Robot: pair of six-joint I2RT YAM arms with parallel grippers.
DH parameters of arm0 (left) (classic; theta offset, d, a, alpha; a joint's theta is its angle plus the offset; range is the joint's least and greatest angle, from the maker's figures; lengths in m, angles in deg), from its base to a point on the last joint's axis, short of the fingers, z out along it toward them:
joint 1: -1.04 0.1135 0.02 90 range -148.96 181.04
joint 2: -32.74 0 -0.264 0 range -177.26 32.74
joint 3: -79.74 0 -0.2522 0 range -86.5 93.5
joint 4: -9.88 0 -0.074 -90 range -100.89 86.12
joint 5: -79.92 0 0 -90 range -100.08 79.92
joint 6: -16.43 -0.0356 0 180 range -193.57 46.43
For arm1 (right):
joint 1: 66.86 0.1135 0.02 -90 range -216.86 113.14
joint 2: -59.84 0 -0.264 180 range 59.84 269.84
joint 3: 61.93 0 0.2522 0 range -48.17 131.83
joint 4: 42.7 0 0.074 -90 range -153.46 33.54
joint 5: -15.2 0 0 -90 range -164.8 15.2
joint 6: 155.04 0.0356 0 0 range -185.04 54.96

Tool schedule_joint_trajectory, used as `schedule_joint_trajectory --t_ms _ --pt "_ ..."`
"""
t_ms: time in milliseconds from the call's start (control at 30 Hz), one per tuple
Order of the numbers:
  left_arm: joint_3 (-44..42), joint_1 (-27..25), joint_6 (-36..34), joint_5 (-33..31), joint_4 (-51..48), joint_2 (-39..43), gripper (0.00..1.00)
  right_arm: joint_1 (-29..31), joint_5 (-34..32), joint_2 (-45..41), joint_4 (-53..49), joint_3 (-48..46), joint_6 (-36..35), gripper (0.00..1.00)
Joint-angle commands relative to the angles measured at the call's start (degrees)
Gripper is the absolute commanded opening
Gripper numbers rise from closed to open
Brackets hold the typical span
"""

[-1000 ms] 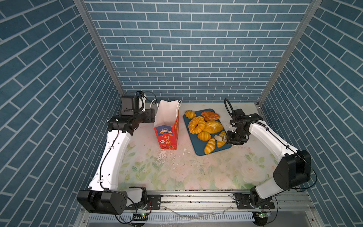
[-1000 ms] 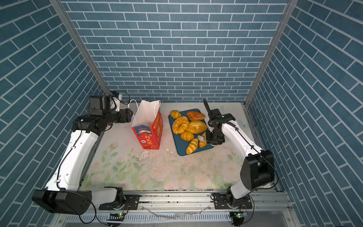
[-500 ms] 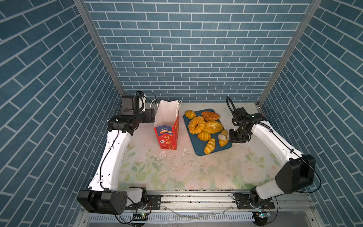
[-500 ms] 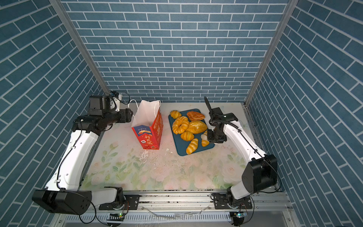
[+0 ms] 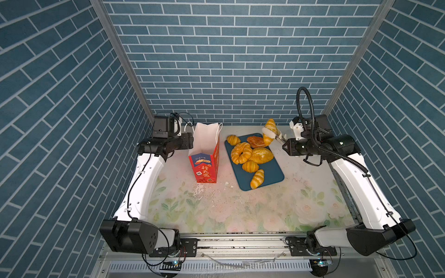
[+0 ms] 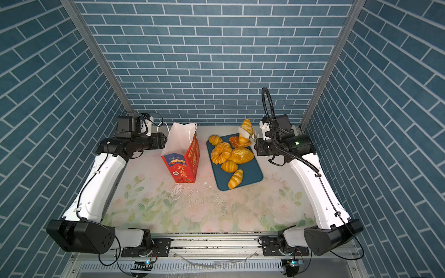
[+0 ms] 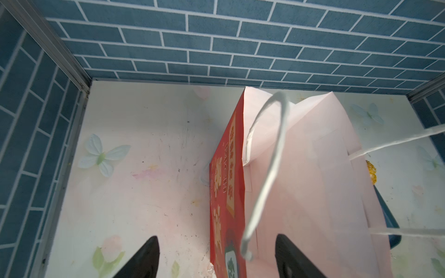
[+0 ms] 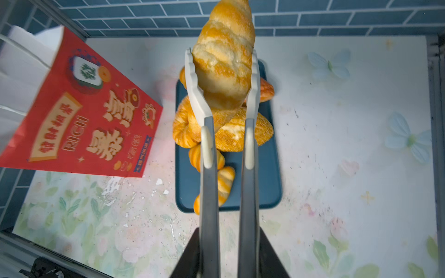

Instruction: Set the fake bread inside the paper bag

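Note:
The paper bag (image 5: 206,154) (image 6: 183,158) stands upright and open, red with white cord handles. My left gripper (image 7: 218,255) is open at its rim, one finger outside the red wall (image 7: 226,192) and one inside. My right gripper (image 8: 228,240) (image 5: 286,145) is shut on grey tongs (image 8: 208,168) whose white tips clamp a golden croissant (image 8: 224,65) (image 5: 269,130) (image 6: 246,128), held in the air over the tray's far end. Several more pieces of fake bread lie on the tray: a braided ring (image 5: 240,152), an oval loaf (image 5: 262,155) and a croissant (image 5: 257,178).
The dark teal tray (image 5: 272,173) (image 6: 252,173) lies just right of the bag. White crumbs (image 5: 199,190) are scattered on the floral table in front of the bag. Blue brick walls close in the back and both sides.
The right arm has lifted the croissant in the tongs off the tray's near right part, up and toward the back. The left arm has stayed at the bag.

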Motion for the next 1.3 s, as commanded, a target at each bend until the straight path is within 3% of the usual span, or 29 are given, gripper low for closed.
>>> schedule_joint_trajectory --t_ms 0,133,400,733,900,1000,1133,1267 --pt "-1.69 0.34 4.10 4.00 1.80 -1.02 0.72 2.41 4.63 2.35 8.19 4.66 -3.47 0.28" --pt "-3.55 0.34 7.32 3.71 1.10 -0.95 0.58 5.85 4.79 6.29 8.75 10.52 -5.86 0.28" --pt "-8.77 -0.42 18.62 8.22 5.76 1.69 0.22 9.39 4.89 9.33 10.27 17.13 -8.91 0.27" --pt "-19.36 -4.41 34.17 7.35 19.17 7.71 0.11 12.02 9.00 10.27 12.79 20.36 -11.23 0.26" --pt "-20.59 -6.85 36.06 5.54 20.95 8.45 0.16 14.79 10.47 12.16 11.85 23.50 -12.65 0.26" --pt "-20.12 -8.26 35.45 3.54 20.21 8.94 0.33 16.98 11.05 13.60 11.41 24.33 -12.51 0.26" --pt "-16.92 -9.32 29.90 -3.99 13.87 10.37 0.56 20.30 8.67 15.29 10.43 24.75 -12.34 0.26" --pt "-13.20 -9.32 22.23 -10.23 9.42 12.07 0.65 22.54 4.99 17.18 9.24 24.96 -10.99 0.26"
